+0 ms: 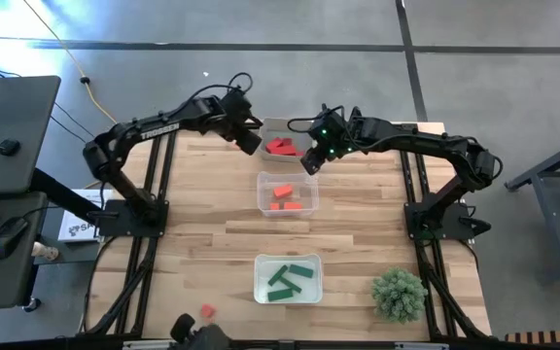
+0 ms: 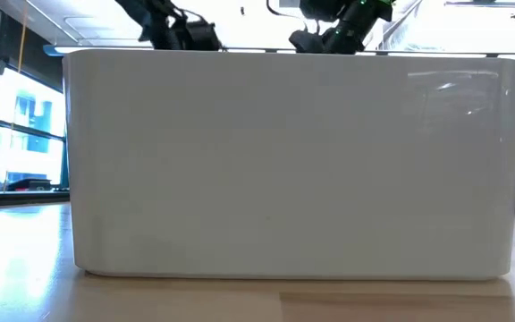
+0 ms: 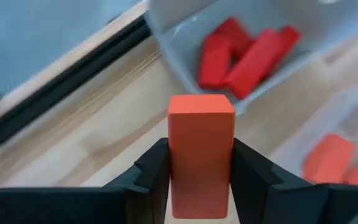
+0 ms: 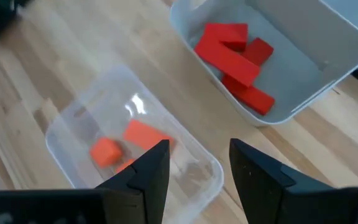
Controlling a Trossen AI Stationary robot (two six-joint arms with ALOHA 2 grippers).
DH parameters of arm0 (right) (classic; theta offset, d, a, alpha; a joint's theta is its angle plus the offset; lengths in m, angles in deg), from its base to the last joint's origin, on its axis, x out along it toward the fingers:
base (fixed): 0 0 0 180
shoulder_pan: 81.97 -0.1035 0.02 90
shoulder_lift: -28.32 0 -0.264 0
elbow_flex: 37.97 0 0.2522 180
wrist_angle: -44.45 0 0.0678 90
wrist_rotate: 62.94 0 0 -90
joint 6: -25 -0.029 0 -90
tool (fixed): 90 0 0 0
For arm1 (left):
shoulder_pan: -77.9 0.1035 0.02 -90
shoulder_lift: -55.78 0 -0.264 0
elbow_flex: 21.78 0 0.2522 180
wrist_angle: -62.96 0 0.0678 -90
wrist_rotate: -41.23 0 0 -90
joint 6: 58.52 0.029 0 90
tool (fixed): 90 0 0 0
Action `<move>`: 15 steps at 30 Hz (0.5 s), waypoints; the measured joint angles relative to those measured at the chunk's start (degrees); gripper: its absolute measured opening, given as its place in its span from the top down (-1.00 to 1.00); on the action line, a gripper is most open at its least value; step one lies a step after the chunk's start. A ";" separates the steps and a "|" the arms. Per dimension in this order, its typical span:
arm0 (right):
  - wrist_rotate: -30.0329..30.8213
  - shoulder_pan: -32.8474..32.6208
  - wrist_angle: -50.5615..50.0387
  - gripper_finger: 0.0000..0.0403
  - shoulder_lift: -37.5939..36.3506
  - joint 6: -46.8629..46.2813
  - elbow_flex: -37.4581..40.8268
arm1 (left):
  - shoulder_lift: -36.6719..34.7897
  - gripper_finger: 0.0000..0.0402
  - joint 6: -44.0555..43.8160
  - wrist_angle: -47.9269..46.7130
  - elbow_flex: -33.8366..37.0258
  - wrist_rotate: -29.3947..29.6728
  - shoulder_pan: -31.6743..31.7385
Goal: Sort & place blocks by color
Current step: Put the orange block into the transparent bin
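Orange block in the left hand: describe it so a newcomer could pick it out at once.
Start at the far end of the wooden table, where the left hand hovers beside the tray of crimson blocks. The orange block stands upright, clamped between that hand's fingers. Unlike every other block, it is in no tray.

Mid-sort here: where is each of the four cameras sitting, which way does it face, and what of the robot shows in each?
High: overhead, straight down; both arms over the table and three trays.
Low: table height, level; blocked by a white tray wall, arms above.
Left wrist: left gripper holding an orange-red block.
Right wrist: empty open right gripper above the orange tray.
Shared: both wrist views see the crimson blocks.
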 joint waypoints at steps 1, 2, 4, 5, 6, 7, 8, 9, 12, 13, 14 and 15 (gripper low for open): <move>0.24 0.00 0.48 0.23 0.00 -1.50 0.00 | -0.81 0.45 0.84 0.37 0.00 -0.01 -0.56; 0.42 0.00 1.04 0.23 0.00 -2.93 0.00 | -1.70 0.45 1.71 0.78 0.00 0.00 -1.24; 0.65 0.00 2.33 0.23 0.00 -5.13 0.00 | -3.28 0.45 3.19 2.66 -0.01 0.00 -2.91; 0.96 0.00 3.00 0.23 0.00 -6.35 0.00 | -3.85 0.45 3.85 3.17 -0.04 0.02 -3.60; 1.45 0.00 3.55 0.23 0.00 -7.62 0.00 | -4.37 0.46 4.67 3.26 -0.03 -0.12 -4.20; 2.26 0.00 3.95 0.23 0.00 -8.99 0.00 | -4.85 0.46 5.77 3.54 -0.02 -0.51 -4.92; 3.25 0.00 4.17 0.23 0.00 -10.39 0.00 | -5.32 0.46 6.97 4.31 -0.02 -0.97 -5.83; 4.24 -0.02 4.24 0.23 0.00 -11.80 0.00 | -5.66 0.46 7.94 4.99 -0.02 -1.47 -6.71; 7.55 0.00 4.25 0.23 0.00 -15.77 0.00 | -6.19 0.45 10.44 5.25 -0.02 -2.81 -9.28; 8.55 0.00 4.23 0.23 0.00 -16.98 0.00 | -6.24 0.45 11.39 5.85 -0.02 -3.08 -10.34; 9.46 -0.01 4.22 0.23 0.00 -18.19 0.00 | -6.24 0.45 12.40 6.48 -0.02 -3.59 -11.24; 10.33 -0.05 4.21 0.23 0.00 -19.20 0.00 | -6.24 0.45 13.36 7.03 -0.02 -4.14 -12.10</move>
